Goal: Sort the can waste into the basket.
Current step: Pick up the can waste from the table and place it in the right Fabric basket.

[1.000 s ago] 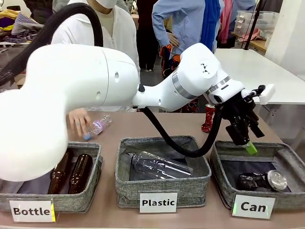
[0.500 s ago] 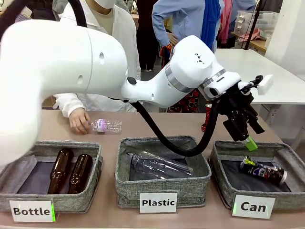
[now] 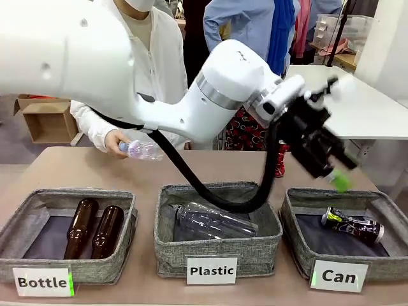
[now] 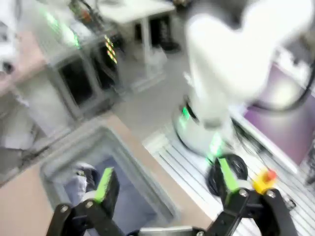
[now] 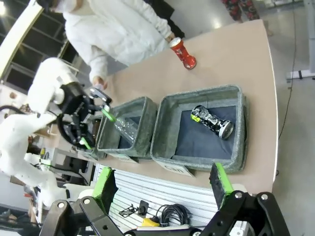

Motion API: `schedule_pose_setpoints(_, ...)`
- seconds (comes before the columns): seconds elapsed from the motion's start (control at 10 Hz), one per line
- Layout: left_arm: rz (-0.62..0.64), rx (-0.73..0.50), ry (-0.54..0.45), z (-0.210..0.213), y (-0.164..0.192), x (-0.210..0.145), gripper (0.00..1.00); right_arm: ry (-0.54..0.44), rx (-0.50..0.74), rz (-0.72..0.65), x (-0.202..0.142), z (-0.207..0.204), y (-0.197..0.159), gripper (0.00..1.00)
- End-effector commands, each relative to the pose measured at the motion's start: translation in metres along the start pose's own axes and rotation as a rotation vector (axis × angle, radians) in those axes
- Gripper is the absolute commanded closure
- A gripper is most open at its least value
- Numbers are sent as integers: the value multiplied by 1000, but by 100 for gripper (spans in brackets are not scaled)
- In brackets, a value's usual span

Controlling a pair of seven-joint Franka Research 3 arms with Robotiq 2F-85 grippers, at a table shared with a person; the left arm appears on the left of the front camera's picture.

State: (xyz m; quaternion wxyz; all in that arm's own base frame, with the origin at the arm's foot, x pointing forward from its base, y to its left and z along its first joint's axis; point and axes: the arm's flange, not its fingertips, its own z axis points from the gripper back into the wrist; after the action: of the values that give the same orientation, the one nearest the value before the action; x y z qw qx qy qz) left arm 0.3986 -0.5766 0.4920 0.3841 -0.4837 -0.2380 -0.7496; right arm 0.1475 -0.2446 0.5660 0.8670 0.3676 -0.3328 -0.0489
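A crushed black can (image 3: 354, 226) lies on its side in the grey "Can" basket (image 3: 292, 223) at the right. My left gripper (image 3: 325, 162) hangs open and empty above the basket's back edge, blurred by motion. In the left wrist view the left gripper (image 4: 166, 182) is spread wide over the basket (image 4: 66, 160). A red can (image 3: 279, 167) stands on the table behind the baskets, partly hidden by my arm. My right gripper (image 5: 162, 181) is open and empty, high off the table's right end, looking down on the basket (image 5: 165, 118), the black can (image 5: 211, 120) and the red can (image 5: 183, 53).
The "Plastic" basket (image 3: 166, 245) in the middle holds a clear bottle. The "Bottle" basket (image 3: 127, 239) at the left holds two brown glass bottles. A person across the table holds a clear plastic bottle (image 3: 141, 150) in one hand above the tabletop.
The black can has rolled and come to rest in the Can basket. My left gripper has risen away from the basket. The person's hand has lifted the plastic bottle off the table.
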Motion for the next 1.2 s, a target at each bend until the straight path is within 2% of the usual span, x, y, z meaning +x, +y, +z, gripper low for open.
schedule_pose_setpoints(0.0,5,250,-248,-21,-25,-9,0,-3,-26,-43,9,-16,12,0)
schedule_pose_setpoints(0.2,-8,273,-154,-12,-24,-12,0,-31,-13,-45,5,-4,6,0)
schedule_pose_setpoints(0.3,-13,304,-168,-5,-25,-11,0,-48,-3,-61,5,4,0,0)
schedule_pose_setpoints(0.5,-6,291,-169,-10,-24,-13,0,-66,3,-67,5,8,-2,0)
schedule_pose_setpoints(1.1,32,329,-156,-8,-20,-16,0,-45,-9,-59,5,8,-2,0)
